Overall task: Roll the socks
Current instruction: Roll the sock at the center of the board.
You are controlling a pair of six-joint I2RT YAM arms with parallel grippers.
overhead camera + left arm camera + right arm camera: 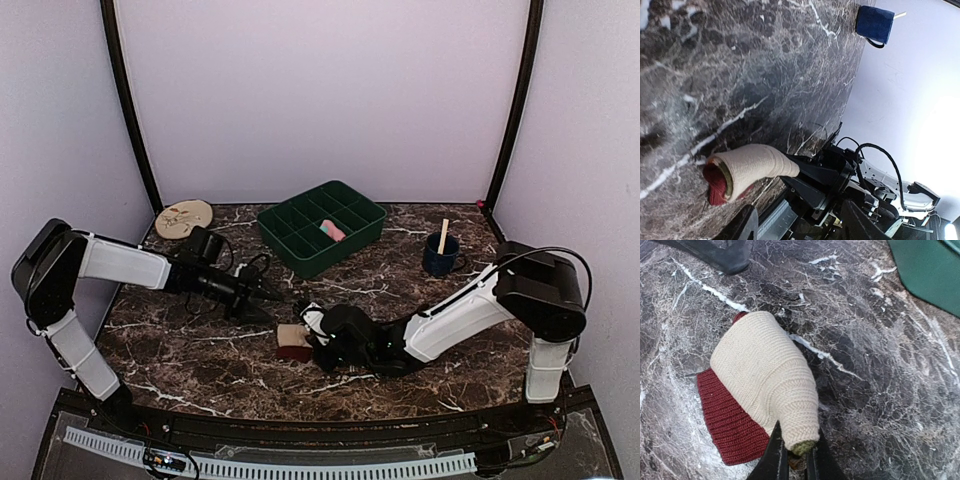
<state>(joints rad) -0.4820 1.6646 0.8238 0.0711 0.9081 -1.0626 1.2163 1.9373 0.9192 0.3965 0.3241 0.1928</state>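
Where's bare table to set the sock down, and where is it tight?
Free: table front-left, between left arm and sock; also the strip between tray and mug. Crowded: centre, where left gripper, sock and right gripper sit close.

On the dark marble table (200, 350) sits a green compartment tray (310, 262) — a round beige disc (184, 218) lies well to its left. Right of the tray stands a blue mug (438, 260) holding a wooden stick (443, 236).
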